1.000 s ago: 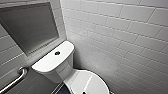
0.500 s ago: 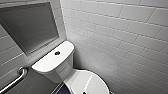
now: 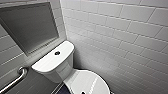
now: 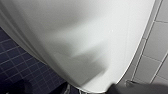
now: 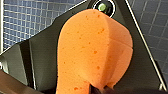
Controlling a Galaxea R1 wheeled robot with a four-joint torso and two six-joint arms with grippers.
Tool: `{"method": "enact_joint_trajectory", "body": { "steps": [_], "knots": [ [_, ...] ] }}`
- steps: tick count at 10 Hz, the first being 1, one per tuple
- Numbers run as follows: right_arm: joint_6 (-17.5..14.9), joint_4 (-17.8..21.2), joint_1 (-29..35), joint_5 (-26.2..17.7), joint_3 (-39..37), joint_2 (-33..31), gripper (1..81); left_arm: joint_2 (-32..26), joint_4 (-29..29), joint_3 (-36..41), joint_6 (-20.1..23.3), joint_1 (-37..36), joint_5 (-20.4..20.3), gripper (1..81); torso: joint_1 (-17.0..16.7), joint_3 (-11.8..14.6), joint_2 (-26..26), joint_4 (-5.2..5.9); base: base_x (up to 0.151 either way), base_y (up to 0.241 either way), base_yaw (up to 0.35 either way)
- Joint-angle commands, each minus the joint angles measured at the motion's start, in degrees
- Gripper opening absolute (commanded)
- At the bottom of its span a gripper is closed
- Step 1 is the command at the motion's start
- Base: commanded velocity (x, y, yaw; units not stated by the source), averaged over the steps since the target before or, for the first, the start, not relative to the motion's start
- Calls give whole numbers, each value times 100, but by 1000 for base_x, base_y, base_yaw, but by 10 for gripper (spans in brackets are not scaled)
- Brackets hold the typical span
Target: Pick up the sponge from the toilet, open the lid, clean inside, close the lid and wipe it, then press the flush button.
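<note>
Right claw [image 5: 98, 89] clamped tight on one end of the orange porous foam sponge [image 5: 92, 50]; the foam bulges and creases, hanging over the blue tiled floor [image 5: 155, 32]. Left claw [image 4: 140, 89]: can't tell its state, close beside the glossy white ceramic toilet [image 3: 53, 62]. Smooth white oval lid [image 3: 87, 81] is down.

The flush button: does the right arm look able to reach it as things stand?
Probably yes. The flush button lies bare in the middle of the tank top, nothing on or over it. The arm carries the sponge, which could come between. How far off the arm is, I cannot tell.
</note>
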Motion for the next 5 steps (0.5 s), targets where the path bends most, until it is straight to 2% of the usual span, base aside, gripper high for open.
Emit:
{"method": "enact_joint_trajectory", "body": {
  "steps": [1, 5],
  "knots": [
    [17, 16, 17, -371, 1, -123, 10, -81, -20, 423, 8, -899, -369, 811, 0, 0, 0, 0, 0, 0, 0],
    [17, -1, 17, -380, -8, -115, 10, -547, 32, 1266, 7, -899, -756, 811, 0, 0, 0, 0, 0, 0, 0]
  ]
}}
